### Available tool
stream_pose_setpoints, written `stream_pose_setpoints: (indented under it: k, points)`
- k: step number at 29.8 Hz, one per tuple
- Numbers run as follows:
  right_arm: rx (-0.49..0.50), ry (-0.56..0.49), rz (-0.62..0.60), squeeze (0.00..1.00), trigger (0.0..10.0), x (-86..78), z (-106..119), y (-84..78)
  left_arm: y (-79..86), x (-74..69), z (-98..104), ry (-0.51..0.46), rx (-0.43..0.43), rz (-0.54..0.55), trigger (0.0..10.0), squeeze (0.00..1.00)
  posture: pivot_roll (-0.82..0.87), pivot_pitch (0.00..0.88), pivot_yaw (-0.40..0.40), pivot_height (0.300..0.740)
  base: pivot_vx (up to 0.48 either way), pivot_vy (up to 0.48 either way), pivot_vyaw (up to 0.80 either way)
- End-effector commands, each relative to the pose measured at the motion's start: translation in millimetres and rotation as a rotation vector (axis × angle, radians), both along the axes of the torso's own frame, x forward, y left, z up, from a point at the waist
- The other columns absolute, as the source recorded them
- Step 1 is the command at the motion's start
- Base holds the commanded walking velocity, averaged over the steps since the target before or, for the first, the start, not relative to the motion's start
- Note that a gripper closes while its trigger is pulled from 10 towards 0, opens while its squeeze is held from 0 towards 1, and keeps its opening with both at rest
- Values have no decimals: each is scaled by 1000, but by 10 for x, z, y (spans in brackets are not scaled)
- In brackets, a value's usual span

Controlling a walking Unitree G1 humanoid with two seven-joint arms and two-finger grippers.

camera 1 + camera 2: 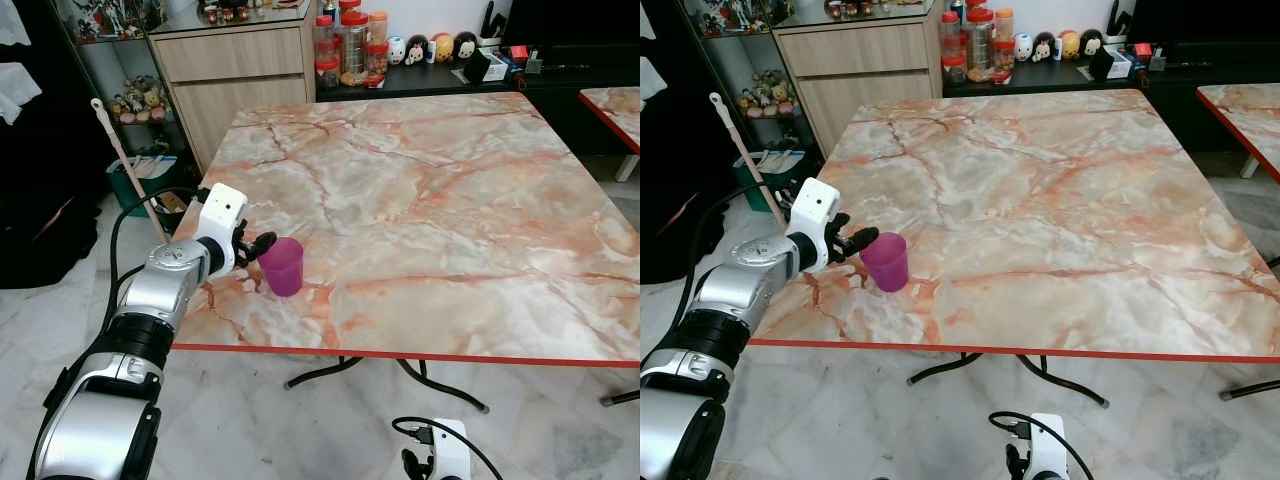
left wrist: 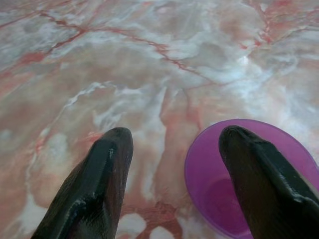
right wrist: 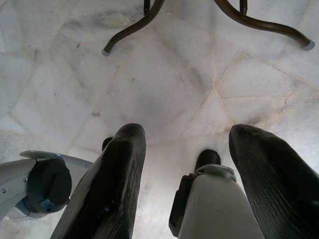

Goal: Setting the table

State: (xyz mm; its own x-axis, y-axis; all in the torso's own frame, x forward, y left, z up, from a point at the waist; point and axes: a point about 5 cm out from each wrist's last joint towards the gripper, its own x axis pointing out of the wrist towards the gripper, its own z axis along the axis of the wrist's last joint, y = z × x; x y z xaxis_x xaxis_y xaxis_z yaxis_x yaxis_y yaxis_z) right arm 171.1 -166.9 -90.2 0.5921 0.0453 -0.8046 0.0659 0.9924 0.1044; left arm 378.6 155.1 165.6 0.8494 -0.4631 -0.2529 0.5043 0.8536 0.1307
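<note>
Your right tool (image 3: 182, 149) hangs low beside the desk (image 1: 450, 200), fingers spread and empty, pointing down at the pale marble floor (image 3: 164, 74) with the desk's dark curved legs (image 3: 134, 27) beyond its tips. Your left tool (image 1: 258, 246) reaches over the near left corner of the marble-patterned, red-edged desk, released and gripping nothing. The purple cup (image 1: 283, 265) stands upright on the desk right at that tool's tips; in the left wrist view one black finger (image 2: 264, 184) overlaps the cup's rim (image 2: 199, 149) while the other finger (image 2: 94, 184) sits clear to the side over bare marble. Whether any finger actually touches the cup cannot be told. Out to the left of your arm, a long pale handle (image 1: 125, 160) leans by a green bin (image 1: 135, 185) on the floor. Far beyond the cup, past the desk's far edge, jars with red lids (image 1: 350, 45) and small round figurines (image 1: 430, 47) line a dark counter beside a wooden cabinet (image 1: 235, 70).
</note>
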Motion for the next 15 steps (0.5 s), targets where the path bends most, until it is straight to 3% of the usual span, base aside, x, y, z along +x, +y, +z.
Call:
stream_pose_setpoints:
  k: [1,15]
  points:
    - [8,-7,-5,0,10000,15,6,22,-4,10,38,-17,30,-15,10000,0,5,0,87,709,0,0,0]
    - [8,-8,-8,0,10000,24,9,24,-57,-50,-142,51,80,-63,10000,0,5,0,87,709,0,0,0]
